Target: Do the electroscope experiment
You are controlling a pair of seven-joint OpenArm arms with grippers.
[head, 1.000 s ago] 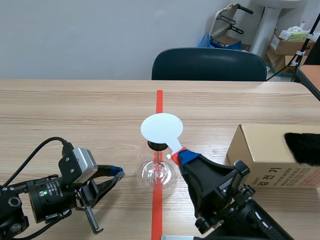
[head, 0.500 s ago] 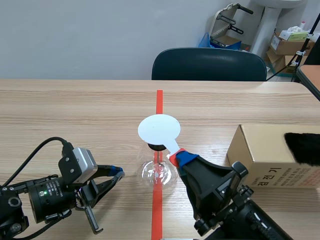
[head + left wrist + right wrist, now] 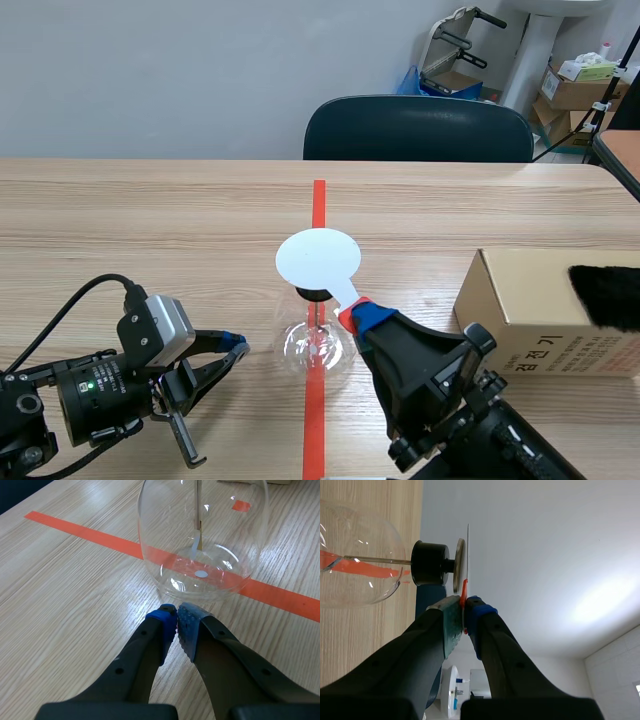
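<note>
The electroscope is a clear glass flask [image 3: 317,347] with a black stopper [image 3: 316,293], standing on the orange tape line. My right gripper [image 3: 358,313] is shut on the orange handle of a white disc paddle [image 3: 318,258], which it holds flat over the stopper. In the right wrist view the paddle [image 3: 468,550] is edge-on beside the electroscope's metal top plate [image 3: 460,565]; I cannot tell whether they touch. My left gripper [image 3: 235,350] lies low to the flask's left, shut on nothing. Its tips [image 3: 177,617] are just short of the flask [image 3: 202,535], whose rod [image 3: 198,515] hangs inside.
A cardboard box [image 3: 545,310] stands at the right with a piece of black fur [image 3: 605,295] on it. A dark chair [image 3: 417,130] stands behind the table's far edge. Bare wood lies to the left and beyond the flask.
The right gripper has shifted the white disc slightly left, more squarely over the stopper, then held still. The left arm has not moved.
</note>
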